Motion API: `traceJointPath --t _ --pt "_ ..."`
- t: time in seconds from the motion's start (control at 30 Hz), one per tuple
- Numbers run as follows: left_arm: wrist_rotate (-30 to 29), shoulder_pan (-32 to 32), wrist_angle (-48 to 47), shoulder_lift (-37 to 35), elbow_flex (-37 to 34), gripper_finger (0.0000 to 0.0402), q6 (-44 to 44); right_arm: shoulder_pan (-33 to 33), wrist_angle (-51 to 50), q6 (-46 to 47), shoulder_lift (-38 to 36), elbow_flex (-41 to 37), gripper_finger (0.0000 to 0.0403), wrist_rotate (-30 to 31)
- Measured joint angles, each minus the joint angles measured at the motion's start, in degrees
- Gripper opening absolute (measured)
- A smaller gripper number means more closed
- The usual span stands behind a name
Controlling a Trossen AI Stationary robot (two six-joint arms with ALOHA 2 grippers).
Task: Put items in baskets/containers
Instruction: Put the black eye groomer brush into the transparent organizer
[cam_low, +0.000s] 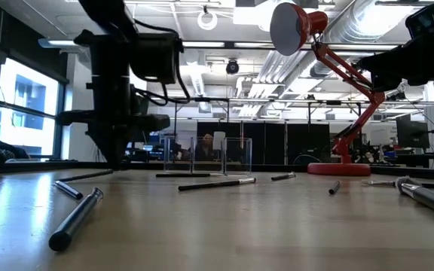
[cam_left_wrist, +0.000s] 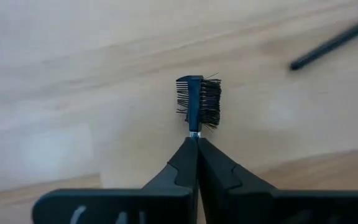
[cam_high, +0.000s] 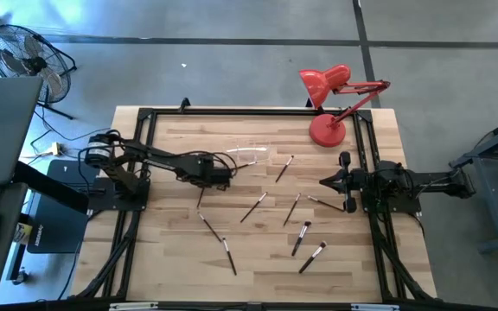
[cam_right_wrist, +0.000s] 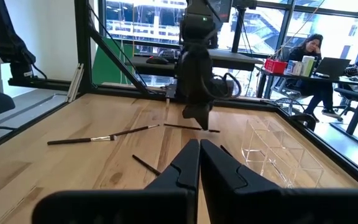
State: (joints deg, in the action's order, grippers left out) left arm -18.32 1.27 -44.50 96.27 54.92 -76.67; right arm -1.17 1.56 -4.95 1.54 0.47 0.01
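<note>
Left gripper (cam_left_wrist: pixel 197 138) pinching a comb-headed brush (cam_left_wrist: pixel 199 102) between closed fingers, hovering at nine o'clock of table centre, clear holder (cam_high: pixel 247 155) sitting just beside it toward twelve, other brushes (cam_high: pixel 253 207) lying scattered toward five, right gripper (cam_high: pixel 325 181) waiting closed and empty at three o'clock.

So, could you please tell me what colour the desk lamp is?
Red: the desk lamp shows best in the high view.
</note>
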Motion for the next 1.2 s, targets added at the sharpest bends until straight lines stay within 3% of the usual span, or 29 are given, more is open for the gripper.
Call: traceJointPath --t 0.57,0.83,1.0,1.2 --pt "3.3 -0.1 -0.3 -0.1 1.3 0.0001 -1.9 0.0 0.0 0.0 0.0 0.0 0.0005 0.0" --pt "8.6 -0.1 1.5 -0.2 2.1 0.0000 1.3 0.0 0.0 0.0 0.0 0.0 0.0004 0.0" --pt "10.3 -1.4 0.9 -0.2 7.4 0.0000 5.9 0.0 0.0 0.0 0.0 0.0 0.0007 0.0" --pt "6.2 -6.7 0.7 -0.2 17.9 0.0000 9.4 0.0 0.0 0.0 0.0 0.0 0.0008 0.0"
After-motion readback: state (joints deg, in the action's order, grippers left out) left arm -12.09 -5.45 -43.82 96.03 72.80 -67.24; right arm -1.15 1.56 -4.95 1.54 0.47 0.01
